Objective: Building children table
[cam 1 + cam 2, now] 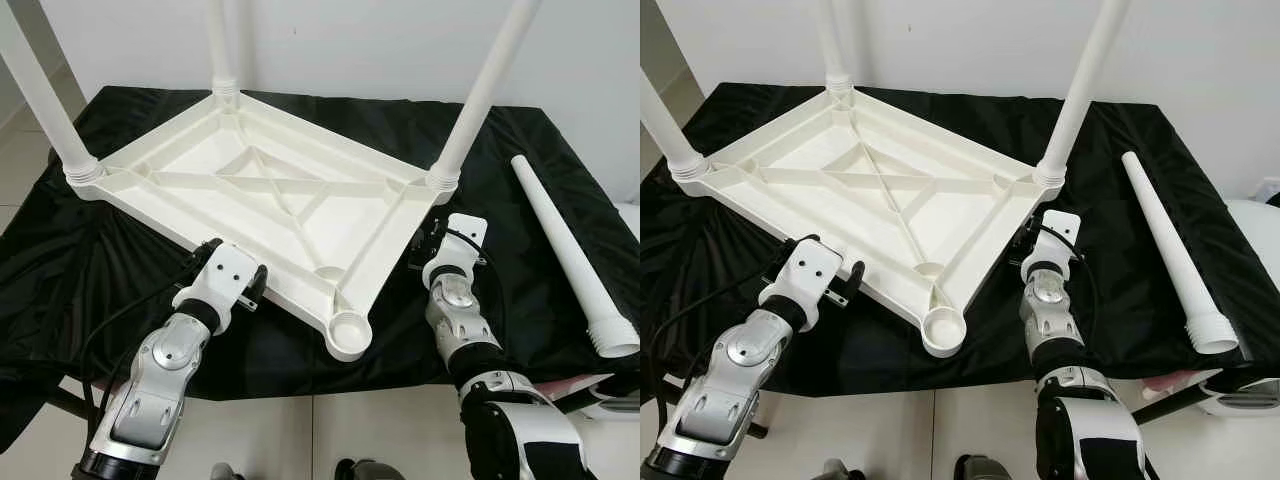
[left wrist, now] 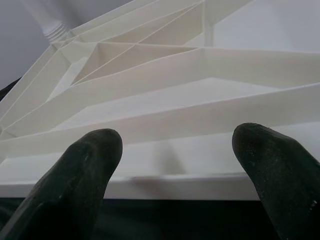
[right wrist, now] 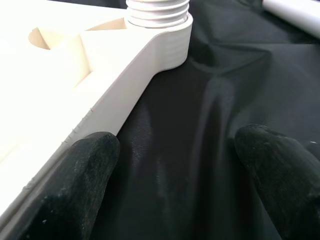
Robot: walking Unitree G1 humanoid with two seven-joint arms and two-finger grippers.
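A white plastic tabletop [image 1: 270, 195] lies upside down on a black cloth. Three white legs stand screwed into its corners: far left [image 1: 45, 110], back [image 1: 220, 50] and right [image 1: 480, 100]. The near corner socket [image 1: 347, 330] holds nothing. A fourth leg [image 1: 570, 255] lies loose on the cloth to the right. My left gripper [image 1: 252, 287] is open at the tabletop's near-left edge; in its wrist view the rim [image 2: 190, 185] lies just beyond the fingertips [image 2: 95, 150]. My right gripper [image 1: 422, 250] is open beside the right edge [image 3: 115, 110], below the right leg's threaded base [image 3: 157, 12].
The black cloth [image 1: 90, 250] covers the whole work surface and hangs over its front edge. A white wall stands close behind. Pale floor tiles [image 1: 330, 430] lie in front. A white rounded object [image 1: 1250, 395] sits at the far right.
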